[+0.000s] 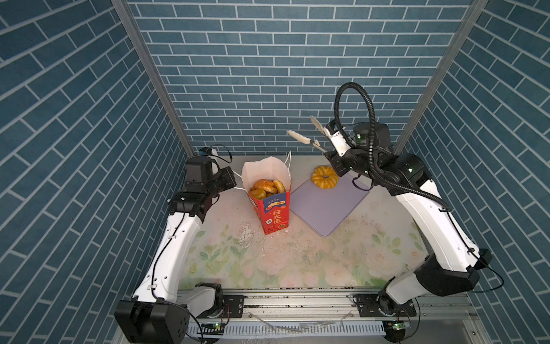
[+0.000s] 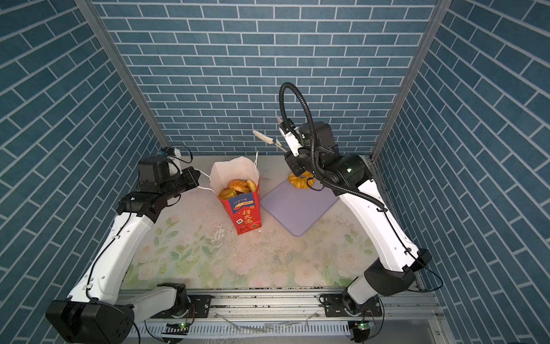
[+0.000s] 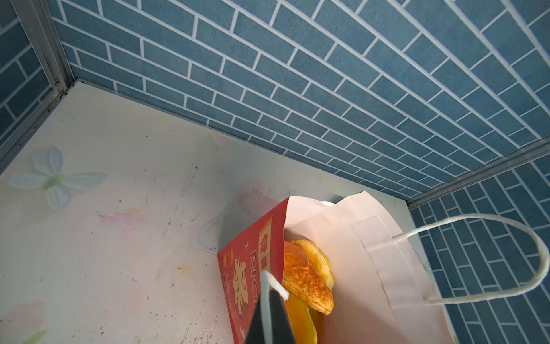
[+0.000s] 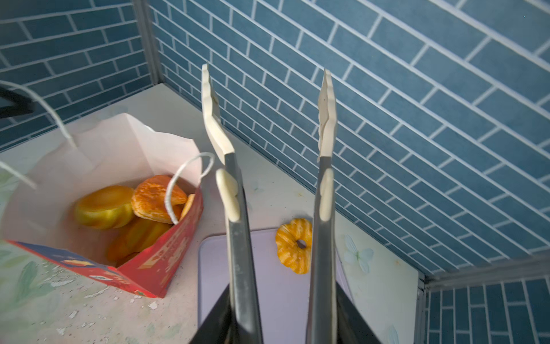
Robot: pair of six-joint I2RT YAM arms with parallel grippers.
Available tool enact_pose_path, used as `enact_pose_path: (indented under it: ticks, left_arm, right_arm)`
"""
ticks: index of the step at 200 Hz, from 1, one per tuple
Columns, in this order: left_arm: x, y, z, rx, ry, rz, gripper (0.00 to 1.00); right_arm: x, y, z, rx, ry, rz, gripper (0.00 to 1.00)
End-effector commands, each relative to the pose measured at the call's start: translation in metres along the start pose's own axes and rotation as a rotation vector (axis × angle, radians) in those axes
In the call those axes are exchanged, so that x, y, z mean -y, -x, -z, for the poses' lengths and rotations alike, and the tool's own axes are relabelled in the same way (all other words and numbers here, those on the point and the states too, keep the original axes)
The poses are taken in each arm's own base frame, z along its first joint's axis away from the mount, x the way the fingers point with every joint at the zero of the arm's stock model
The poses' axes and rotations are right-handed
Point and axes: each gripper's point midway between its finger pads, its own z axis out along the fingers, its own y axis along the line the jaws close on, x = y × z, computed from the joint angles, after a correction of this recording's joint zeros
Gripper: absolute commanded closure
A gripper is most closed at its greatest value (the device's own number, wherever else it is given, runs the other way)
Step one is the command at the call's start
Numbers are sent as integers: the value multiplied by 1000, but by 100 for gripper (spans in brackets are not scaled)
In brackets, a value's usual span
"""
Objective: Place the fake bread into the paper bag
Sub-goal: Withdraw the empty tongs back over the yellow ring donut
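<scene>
Standing upright on the table [image 1: 297, 262], nearest to me, the one paper bag [image 1: 273, 214] has its long axis vertical and its open mouth pointing up. Inside it I count four pieces of fake bread [image 1: 263, 187] showing: two yellow ridged rolls [image 4: 104, 205], one red-brown croissant [image 4: 154, 198] and one donut edge. My left gripper [image 3: 269, 297] is pressed together on one of the two white cord handles [image 3: 268, 280]. Just beside the bag lies one lilac tray [image 1: 327, 208]. On its far corner one ring donut [image 1: 325, 177] lies flat, hole up. Above it my right gripper [image 1: 335, 159] clamps one pair of tongs [image 4: 238, 253]. Their two arms stand apart and empty, pointing up toward the back wall [image 1: 268, 89].
</scene>
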Motion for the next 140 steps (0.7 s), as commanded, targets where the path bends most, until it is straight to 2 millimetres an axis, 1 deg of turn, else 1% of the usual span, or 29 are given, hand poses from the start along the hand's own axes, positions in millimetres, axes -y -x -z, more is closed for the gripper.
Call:
enact_pose_path:
  ticks: [1,19,41,67,88,111,140]
  left_arm:
    - [2,2,-1,7,-5,-14,100]
    - [2,3,-1,9,-5,-13,100]
    - [2,2,-2,7,-5,-13,100]
    - [2,3,-2,6,-2,-13,100]
    - [1,3,-2,4,3,-15,100]
    - [0,2,-2,1,9,-13,100]
    - [-1,4,-1,5,19,-15,100]
  right_arm:
    - [35,-8,-1,3,-109,-135,54]
    - [51,-35,-18,-75,-128,-201,54]
    - [63,-71,-44,-165,-119,-296,55]
    - [70,-115,-78,-281,-86,-395,54]
    - [76,-151,-105,-382,-95,-434,56]
    - [76,-181,-130,-458,-88,-461,56]
    - [77,-209,-155,-524,-68,-515,57]
